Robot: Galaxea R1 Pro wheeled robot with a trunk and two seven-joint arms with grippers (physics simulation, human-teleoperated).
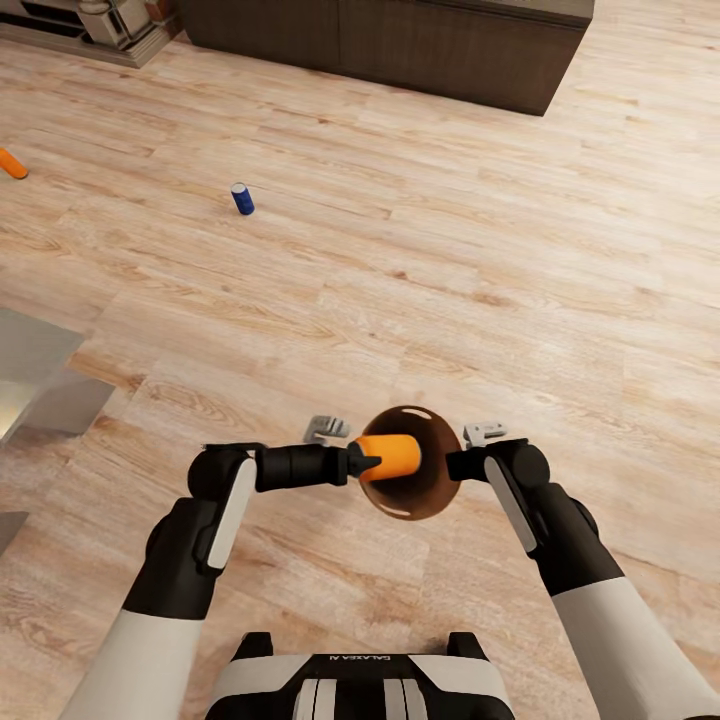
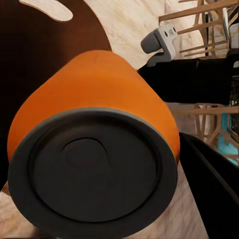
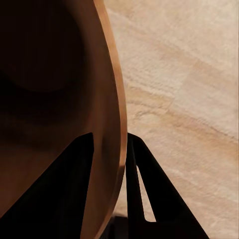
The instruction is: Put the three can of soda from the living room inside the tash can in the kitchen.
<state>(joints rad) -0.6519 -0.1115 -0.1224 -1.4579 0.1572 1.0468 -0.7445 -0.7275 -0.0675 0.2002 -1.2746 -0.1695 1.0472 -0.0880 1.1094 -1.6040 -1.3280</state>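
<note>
- Left gripper (image 1: 362, 462) holds an orange can (image 1: 390, 456) sideways over the bin (image 1: 425, 495), jaws closed on it.
- Right gripper (image 1: 452, 464) jaws pinch the bin's rim.
- A blue can (image 1: 242, 198) and another orange can (image 1: 12, 163) lie on the floor (image 1: 420, 260), well apart.

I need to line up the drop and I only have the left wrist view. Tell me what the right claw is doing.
Observer: The right claw grips the trash can by its rim, one finger inside, one outside.
Operator: Give me the can's position over the bin.
Observer: In the head view the orange can lies sideways in the left claw, over the bin's opening.
Operator: Report the other cans.
Observer: The blue can and a second orange can lie on the floor ahead, to the left.
</note>
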